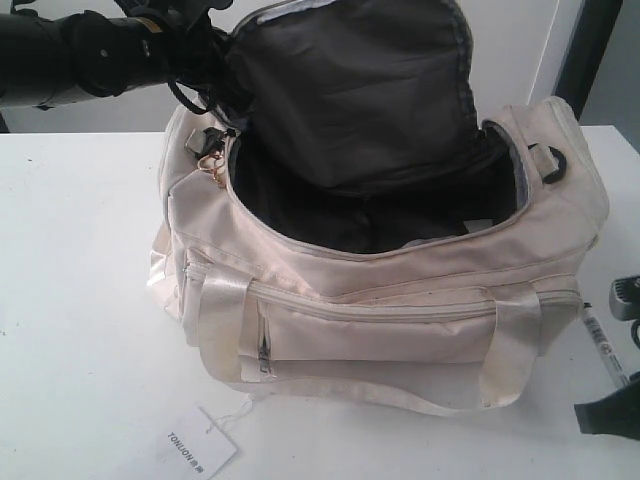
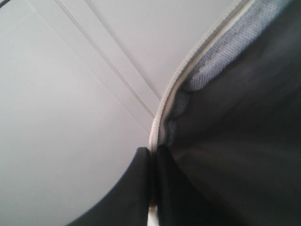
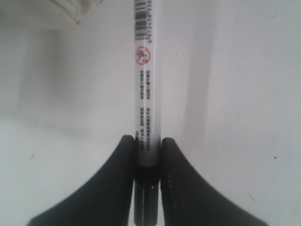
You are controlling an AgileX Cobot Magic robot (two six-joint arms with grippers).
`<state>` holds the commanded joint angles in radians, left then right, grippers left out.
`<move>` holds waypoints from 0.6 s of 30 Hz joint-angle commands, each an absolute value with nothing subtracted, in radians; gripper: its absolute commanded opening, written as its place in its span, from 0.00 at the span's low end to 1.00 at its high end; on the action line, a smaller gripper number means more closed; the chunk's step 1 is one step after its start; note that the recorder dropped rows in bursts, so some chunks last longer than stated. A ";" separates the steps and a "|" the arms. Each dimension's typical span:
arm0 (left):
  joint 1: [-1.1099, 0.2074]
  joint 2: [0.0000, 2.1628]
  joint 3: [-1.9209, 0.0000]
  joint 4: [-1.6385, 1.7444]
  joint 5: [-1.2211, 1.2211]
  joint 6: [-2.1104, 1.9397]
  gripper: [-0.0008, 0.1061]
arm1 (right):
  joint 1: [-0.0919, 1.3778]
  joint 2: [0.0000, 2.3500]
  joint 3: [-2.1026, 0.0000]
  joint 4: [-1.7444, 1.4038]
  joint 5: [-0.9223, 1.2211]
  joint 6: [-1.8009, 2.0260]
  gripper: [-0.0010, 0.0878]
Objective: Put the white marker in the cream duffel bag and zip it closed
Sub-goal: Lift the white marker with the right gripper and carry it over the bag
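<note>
At four o'clock off the cream duffel bag (image 1: 400,300), the right gripper (image 3: 149,143) clamps the white marker (image 3: 146,89) at its dark end.

The exterior camera is looking down from above and in front at the table (image 1: 70,330), sitting near enough that the bag (image 1: 400,300) is filling most of its frame. The left wrist camera is peering along the left gripper (image 2: 151,151), crowding right up against the raised flap (image 2: 235,117) and facing pale panels (image 2: 70,94) beyond. The right wrist camera is pointing along the right gripper (image 3: 148,143) at the tabletop from close by, the marker (image 3: 146,84) running straight away from it. The exterior view is sharing the flap with the left wrist view, and the marker, table and a bag corner with the right.
</note>
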<state>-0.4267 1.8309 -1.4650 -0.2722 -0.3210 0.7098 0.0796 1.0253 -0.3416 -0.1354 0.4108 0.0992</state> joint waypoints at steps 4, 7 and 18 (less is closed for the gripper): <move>-0.427 1.831 -1.465 -0.272 -0.321 0.710 0.01 | 0.080 0.965 -0.342 -0.135 0.403 0.099 0.01; -0.427 1.831 -1.465 -0.272 -0.321 0.710 0.01 | 0.080 0.916 -0.342 -0.135 0.392 0.099 0.01; -0.427 1.831 -1.465 -0.272 -0.321 0.710 0.01 | 0.080 0.767 -0.342 -0.229 0.358 0.099 0.01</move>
<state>-0.4267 1.8309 -1.4650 -0.2722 -0.3210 0.7098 0.0796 0.7668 -0.3416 -0.2292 0.3576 0.0992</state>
